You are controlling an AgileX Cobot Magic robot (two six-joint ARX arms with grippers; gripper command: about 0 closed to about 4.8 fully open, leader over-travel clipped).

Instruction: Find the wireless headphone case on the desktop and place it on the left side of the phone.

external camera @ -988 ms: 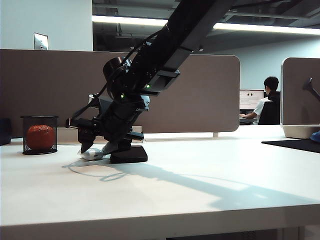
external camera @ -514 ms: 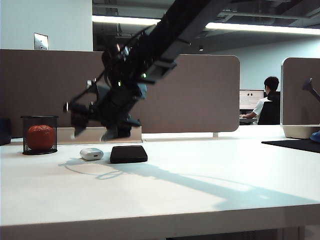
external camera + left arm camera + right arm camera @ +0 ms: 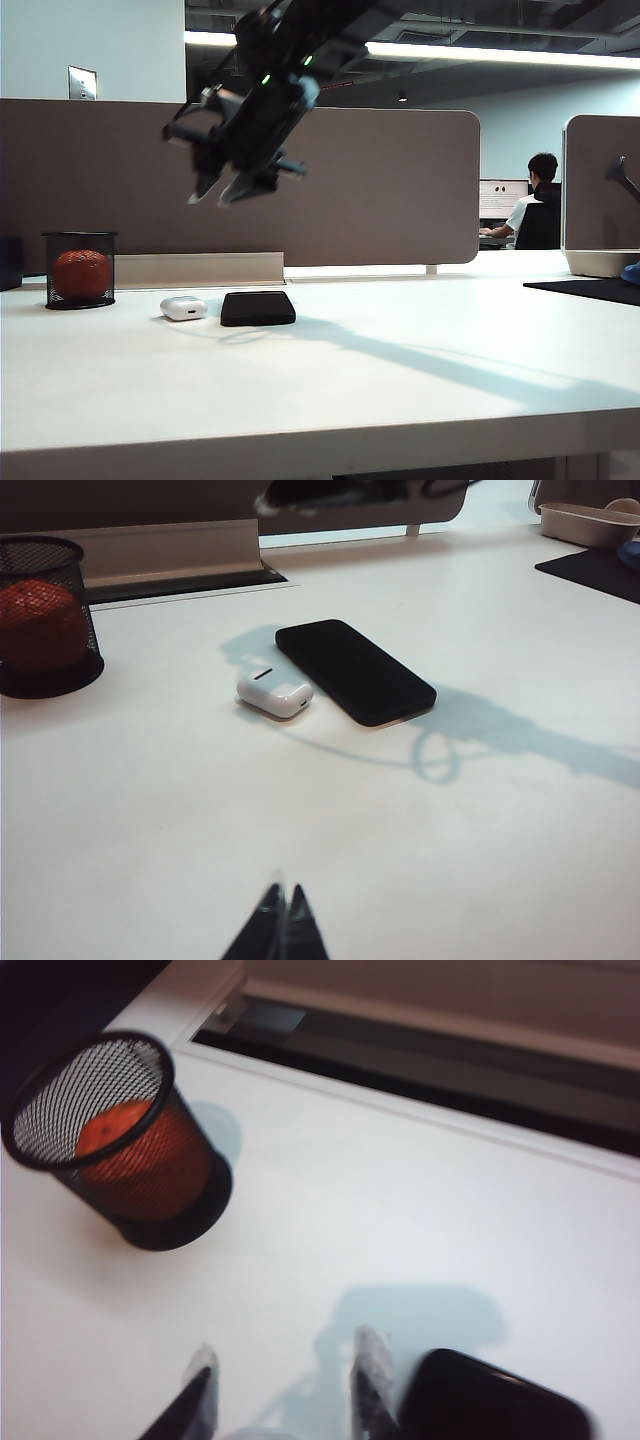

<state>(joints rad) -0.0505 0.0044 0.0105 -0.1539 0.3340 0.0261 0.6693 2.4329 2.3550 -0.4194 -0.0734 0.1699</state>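
Ext view, L to R: black mesh cup [image 3: 79, 269] w/ an orange-red ball [image 3: 81, 275] inside, at 9 o'clock of the desktop [image 3: 330, 390], by the brown-grey partition [image 3: 400, 190]. Next, the wireless headphone case [image 3: 183, 308] – lying flat on the desk, just beside the phone [image 3: 258, 308] at its 9 o'clock side; can't tell if they touch. Phone flat, black.

Right gripper [image 3: 226, 190] hangs high above both, at 12 o'clock from the case, tips angled down, jaws a moderate gap apart, nothing between them. Its wrist cam shows both fingers [image 3: 372, 1380] apart over bare desk.

Left gripper [image 3: 279, 925] – low over the near desk, well apart from case and phone; tips pressed together, holding nothing.

Far R at 3 o'clock: seated person [image 3: 537, 205], black mat [image 3: 590, 288].
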